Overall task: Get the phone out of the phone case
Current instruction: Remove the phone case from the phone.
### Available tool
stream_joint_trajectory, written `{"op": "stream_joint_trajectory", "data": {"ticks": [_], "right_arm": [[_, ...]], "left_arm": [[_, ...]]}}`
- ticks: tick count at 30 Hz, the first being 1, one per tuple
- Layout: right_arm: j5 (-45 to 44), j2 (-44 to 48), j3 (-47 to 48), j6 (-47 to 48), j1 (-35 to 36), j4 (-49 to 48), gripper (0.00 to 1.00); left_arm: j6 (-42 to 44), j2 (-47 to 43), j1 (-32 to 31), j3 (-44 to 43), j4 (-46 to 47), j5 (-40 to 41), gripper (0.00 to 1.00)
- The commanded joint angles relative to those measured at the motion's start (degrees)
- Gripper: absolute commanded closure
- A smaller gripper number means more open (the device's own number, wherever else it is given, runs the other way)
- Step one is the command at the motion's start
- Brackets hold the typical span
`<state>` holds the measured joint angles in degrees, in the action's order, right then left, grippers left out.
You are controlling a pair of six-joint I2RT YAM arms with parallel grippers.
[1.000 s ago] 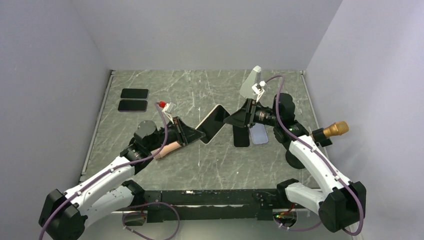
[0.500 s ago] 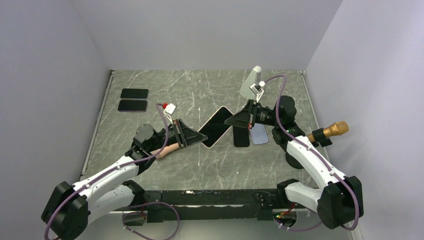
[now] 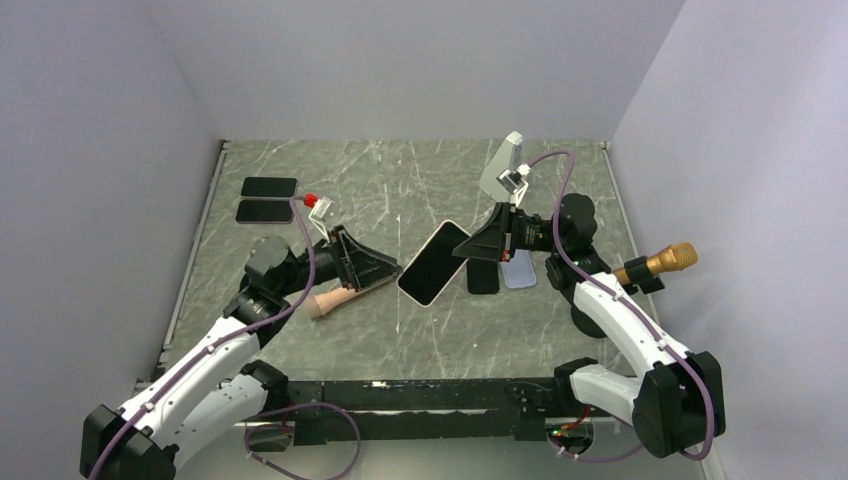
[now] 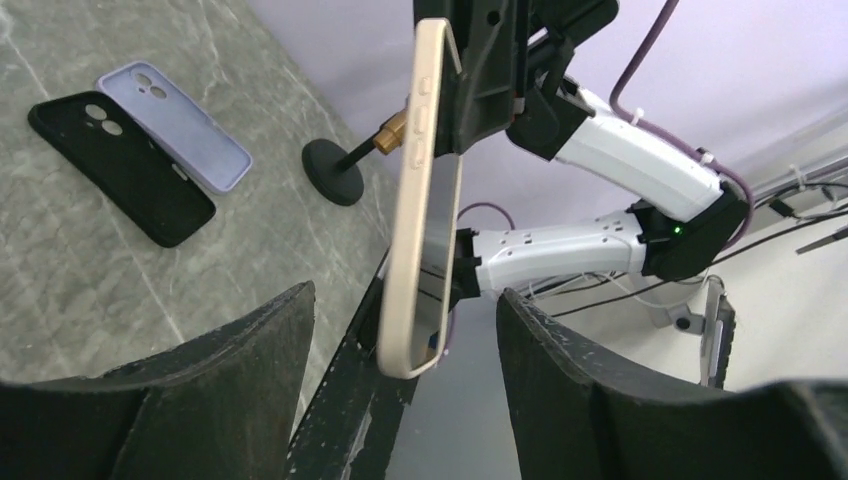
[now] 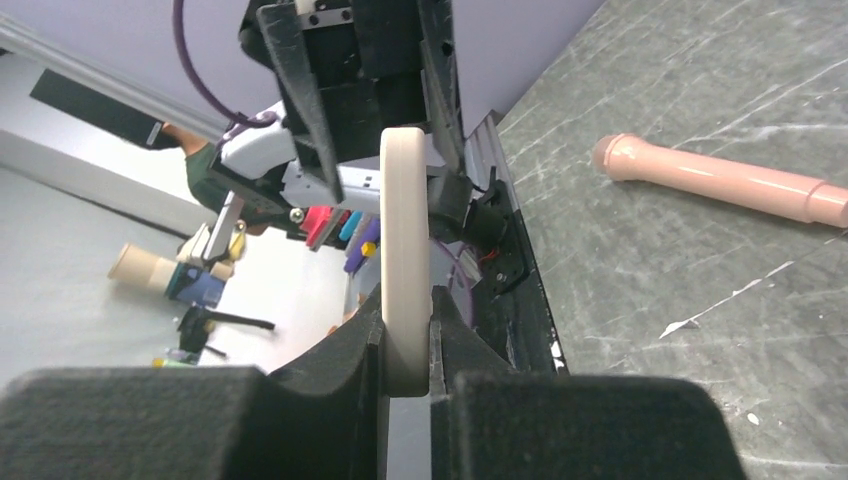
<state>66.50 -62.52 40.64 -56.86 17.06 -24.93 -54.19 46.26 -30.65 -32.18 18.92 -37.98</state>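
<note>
The phone [image 3: 433, 262], dark screen up, sits inside a cream phone case [image 4: 420, 200] and hangs tilted above the middle of the table. My right gripper [image 3: 468, 248] is shut on its far right end; in the right wrist view the case edge [image 5: 404, 250] is pinched between both pads of that gripper [image 5: 405, 305]. My left gripper [image 3: 392, 268] stands open just left of the phone's near end. In the left wrist view the case's lower end hangs between the spread fingers of the left gripper [image 4: 405, 300] and touches neither.
A black case [image 3: 483, 275] and a lilac case [image 3: 518, 268] lie flat under the right gripper. Two dark phones [image 3: 269, 187] lie at the back left. A pink cylinder [image 3: 335, 298] lies below the left gripper. A gold-headed stand [image 3: 660, 262] is at the right.
The left gripper has opened, let go of the cased phone and risen a little. The right gripper has shut on the phone's far end and now carries it alone.
</note>
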Motion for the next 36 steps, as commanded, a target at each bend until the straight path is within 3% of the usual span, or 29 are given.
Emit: {"op": "stream_joint_trajectory", "data": {"ticks": [1,5,12,22,32,36], "right_arm": [[4.83,1.43,2.0,-5.39,-0.91,-9.9,1.0],[5.13,1.45,2.02,-8.7,-0.89,-13.59,1.0],[5.38,1.25,2.86,-9.44,-0.89,-14.15,1.0],[5.66,0.64,3.03,-10.96,-0.86,-16.57,1.0],[9.2,0.5,2.73,-13.58,0.96,-22.23,1.0],[8.47,1.01,3.44,-12.82,3.27,-20.36,1.0]], "left_arm": [[5.06,1.82,1.6,-1.4,-0.29,-8.07,0.31],[8.22,3.15,1.58,-2.49,-1.04,-12.91,0.37],[8.01,3.56,1.63,-2.35,4.76,-17.85,0.59],[6.18,5.73,1.6,-2.44,9.38,-23.57,0.6],[-5.1,13.0,1.56,-1.78,33.04,-30.12,0.89],[-9.86,17.8,1.71,-2.51,44.15,-34.96,0.96]]}}
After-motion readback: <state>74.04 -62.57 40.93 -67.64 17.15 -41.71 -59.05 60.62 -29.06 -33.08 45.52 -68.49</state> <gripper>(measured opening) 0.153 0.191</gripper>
